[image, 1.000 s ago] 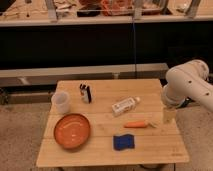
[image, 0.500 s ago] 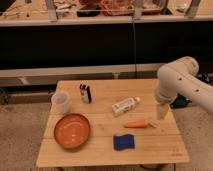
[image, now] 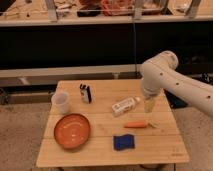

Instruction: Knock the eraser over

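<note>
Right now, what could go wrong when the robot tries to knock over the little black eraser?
The gripper hangs over the right side of the table, beside the white bottle and far from the eraser. Sweeping straight across, it might shove the bottle first. The white cup stands close to the eraser, so a wide swipe could topple it too.

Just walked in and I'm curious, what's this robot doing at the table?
The robot's one arm holds its gripper open and empty over the wooden table, beside the white bottle and above the carrot. The eraser it should knock over stands upright, untouched, across the table near the white cup.
</note>
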### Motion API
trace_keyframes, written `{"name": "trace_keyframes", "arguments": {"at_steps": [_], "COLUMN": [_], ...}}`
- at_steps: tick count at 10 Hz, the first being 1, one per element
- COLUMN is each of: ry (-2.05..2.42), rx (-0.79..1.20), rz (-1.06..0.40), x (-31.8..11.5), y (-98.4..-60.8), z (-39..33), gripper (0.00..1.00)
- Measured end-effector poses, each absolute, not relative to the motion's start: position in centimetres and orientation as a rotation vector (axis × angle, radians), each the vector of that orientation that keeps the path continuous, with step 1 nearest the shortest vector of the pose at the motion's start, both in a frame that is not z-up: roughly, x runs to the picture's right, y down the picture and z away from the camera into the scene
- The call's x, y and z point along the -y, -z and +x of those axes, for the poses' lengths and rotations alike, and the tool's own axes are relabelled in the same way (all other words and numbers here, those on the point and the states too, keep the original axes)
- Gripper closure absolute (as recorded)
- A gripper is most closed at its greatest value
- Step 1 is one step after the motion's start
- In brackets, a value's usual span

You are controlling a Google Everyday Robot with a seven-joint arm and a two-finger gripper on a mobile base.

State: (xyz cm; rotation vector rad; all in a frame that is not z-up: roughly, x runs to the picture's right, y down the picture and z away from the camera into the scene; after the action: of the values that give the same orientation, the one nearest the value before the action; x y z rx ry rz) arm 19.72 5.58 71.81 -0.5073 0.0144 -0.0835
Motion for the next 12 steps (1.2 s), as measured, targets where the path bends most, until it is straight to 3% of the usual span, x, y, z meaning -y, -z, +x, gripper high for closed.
{"name": "trace_keyframes", "arguments": {"at_steps": [12], "ry": [0.257], "rx": [0.024], "rz": [-0.473], "x": [-0.6], "y": [-76.9], "z": [8.4], "gripper": [0.2]}}
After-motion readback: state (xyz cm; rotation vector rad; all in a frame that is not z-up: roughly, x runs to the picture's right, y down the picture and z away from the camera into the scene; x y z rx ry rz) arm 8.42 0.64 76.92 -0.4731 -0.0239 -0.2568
